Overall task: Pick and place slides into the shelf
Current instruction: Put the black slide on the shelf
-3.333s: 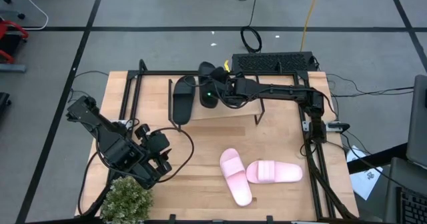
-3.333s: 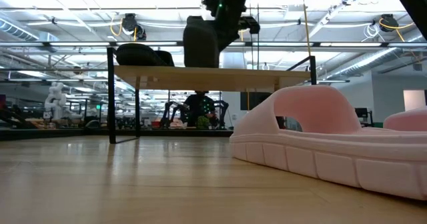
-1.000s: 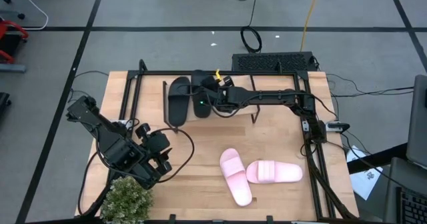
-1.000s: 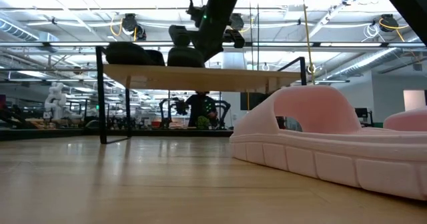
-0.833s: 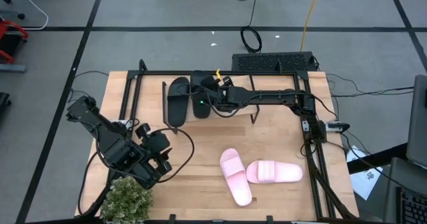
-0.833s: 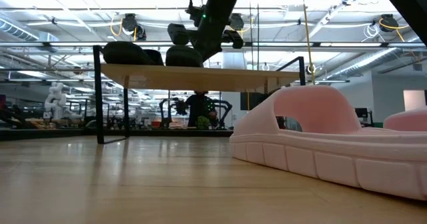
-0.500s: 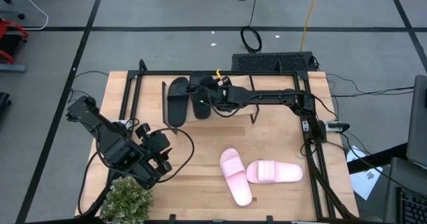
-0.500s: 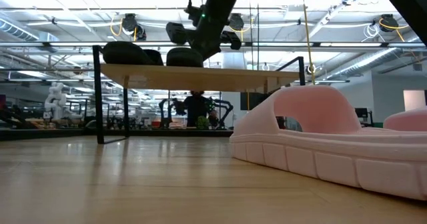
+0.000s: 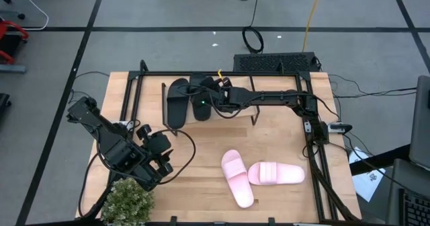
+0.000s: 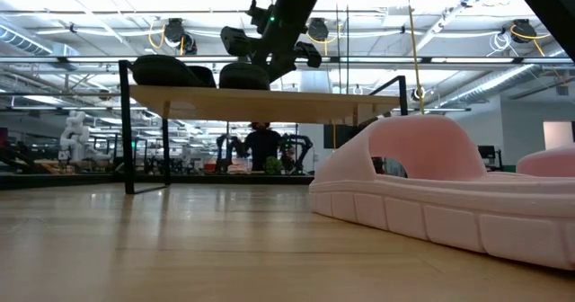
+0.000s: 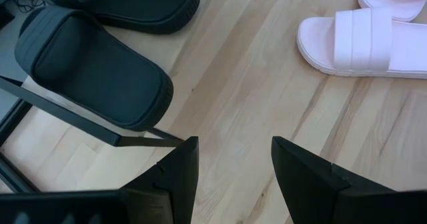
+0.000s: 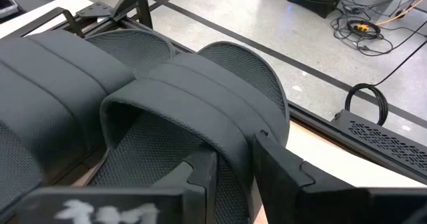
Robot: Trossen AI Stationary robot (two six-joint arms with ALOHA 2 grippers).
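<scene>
High view: wooden table (image 9: 201, 135) filling the middle, boxed in by a black frame (image 9: 309, 145). Shelf (image 10: 269, 102) at the far side, light plank top on thin black legs, carrying both black slides side by side: left black slide (image 9: 179, 102) and right black slide (image 9: 203, 97), soles flat on the plank in the low view. Right arm stretched from the right edge across the shelf, right gripper (image 12: 233, 167) at the strap of the right black slide, fingers (image 12: 203, 174) a little apart, one on each side of the strap, strap edge running between them; firm pinch or slack, cannot tell. Left arm folded at the near left corner, left gripper (image 11: 230, 167) part open, holding nothing, hanging above bare wood with the black pair and the shelf's black leg beyond it. Pink slides (image 9: 259, 175) on the table near the right, off the shelf, touching each other at an angle, one looming large at the right of the low view. Small green plant (image 9: 127, 200) at the near left edge, just beside the left arm.
</scene>
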